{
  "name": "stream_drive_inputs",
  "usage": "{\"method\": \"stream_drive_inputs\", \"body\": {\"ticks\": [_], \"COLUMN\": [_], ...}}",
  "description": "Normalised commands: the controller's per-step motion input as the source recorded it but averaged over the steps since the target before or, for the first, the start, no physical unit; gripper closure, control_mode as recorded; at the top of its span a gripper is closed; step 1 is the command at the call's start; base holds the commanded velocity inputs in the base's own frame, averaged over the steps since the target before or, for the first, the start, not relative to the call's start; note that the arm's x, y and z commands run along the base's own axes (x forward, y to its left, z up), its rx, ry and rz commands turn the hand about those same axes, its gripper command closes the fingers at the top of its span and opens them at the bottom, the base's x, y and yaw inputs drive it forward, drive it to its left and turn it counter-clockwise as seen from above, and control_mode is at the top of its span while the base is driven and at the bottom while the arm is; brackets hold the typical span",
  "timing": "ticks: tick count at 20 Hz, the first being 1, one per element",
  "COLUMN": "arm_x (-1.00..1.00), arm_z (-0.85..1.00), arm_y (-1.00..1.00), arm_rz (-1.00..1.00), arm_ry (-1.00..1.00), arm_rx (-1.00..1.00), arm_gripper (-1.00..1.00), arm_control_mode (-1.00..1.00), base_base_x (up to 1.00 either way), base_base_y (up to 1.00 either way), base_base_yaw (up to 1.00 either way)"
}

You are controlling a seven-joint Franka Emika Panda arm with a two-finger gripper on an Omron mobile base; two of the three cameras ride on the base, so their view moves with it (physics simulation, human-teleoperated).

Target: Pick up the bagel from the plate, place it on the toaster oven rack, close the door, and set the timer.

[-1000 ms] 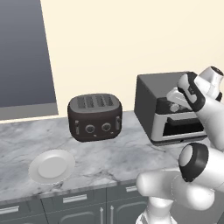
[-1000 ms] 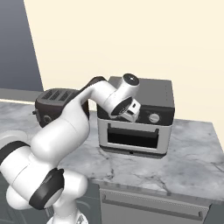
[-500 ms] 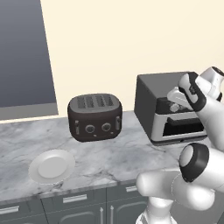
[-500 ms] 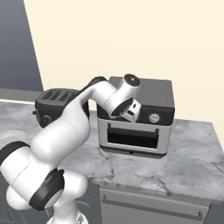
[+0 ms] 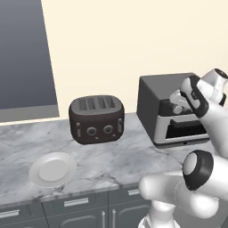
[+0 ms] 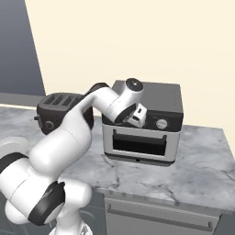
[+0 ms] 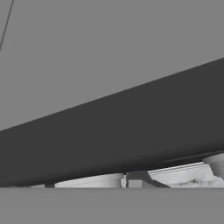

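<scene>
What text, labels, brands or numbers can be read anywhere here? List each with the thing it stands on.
None can be read.
The toaster oven has silver knobs but no legible markings around them.
The four-slot toaster has round dials with no readable numbers.
The plate is plain white.

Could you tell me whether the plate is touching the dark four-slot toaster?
Apart. The left base view shows bare marble counter between the plate and the toaster.
</scene>
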Motion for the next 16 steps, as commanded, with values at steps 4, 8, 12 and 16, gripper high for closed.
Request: {"method": "stream_drive_inputs", "body": {"ticks": [4,8,12,16], "arm_x": [-0.06,-0.03,0.00,0.00], "arm_z": [0.00,0.00,0.00,0.00], "arm_y": [-0.73,-0.81,-0.87,-0.88], "arm_rz": [0.00,0.00,0.00,0.00], "arm_ry": [0.00,0.00,0.00,0.00], "arm_rx": [-0.10,-0.10,-0.08,-0.07], "arm_gripper": [1.00,1.00,1.00,1.00], "arm_control_mode": [-1.00,-1.00,-1.00,-1.00], "base_base_x": [0.00,0.00,0.00,0.00], "base_base_y": [0.00,0.00,0.00,0.00], "base_base_yaw": [0.00,0.00,0.00,0.00]}}
